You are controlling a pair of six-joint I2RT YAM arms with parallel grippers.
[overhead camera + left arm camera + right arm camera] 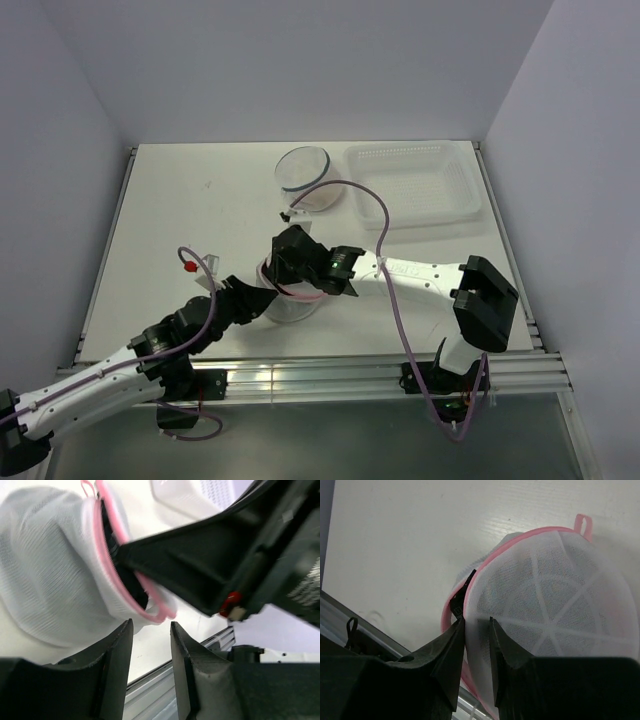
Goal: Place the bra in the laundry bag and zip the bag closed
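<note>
1. Risk first: the right gripper (476, 625) was part-open at the rim of the laundry bag (555, 595), low in its wrist view. The bite looked thin, so one tug could have slipped the mesh free and let the bag flop.
2. The left gripper (150, 625) stood part-open and empty at the bottom of its view. The pink zip (107, 565) ran just above the tips, not touching them. Closing there could have caught mesh instead of the zip pull, which I could not pick out.
3. Dark fabric (463, 592), by my read the bra, showed in the open seam at centre-left of the right wrist view. Sitting at the mouth, it could have snagged the zip or crept back out.
4. Crowding: the right gripper's body filled the right side of the left wrist view, very near. A careless swing risked a knock.
5. From above, the bag lay in the lower middle of the table (180, 200), between the two grippers. The tray (415, 185) and clear bowl (305, 168) sat close together, at upper right and upper centre.
</note>
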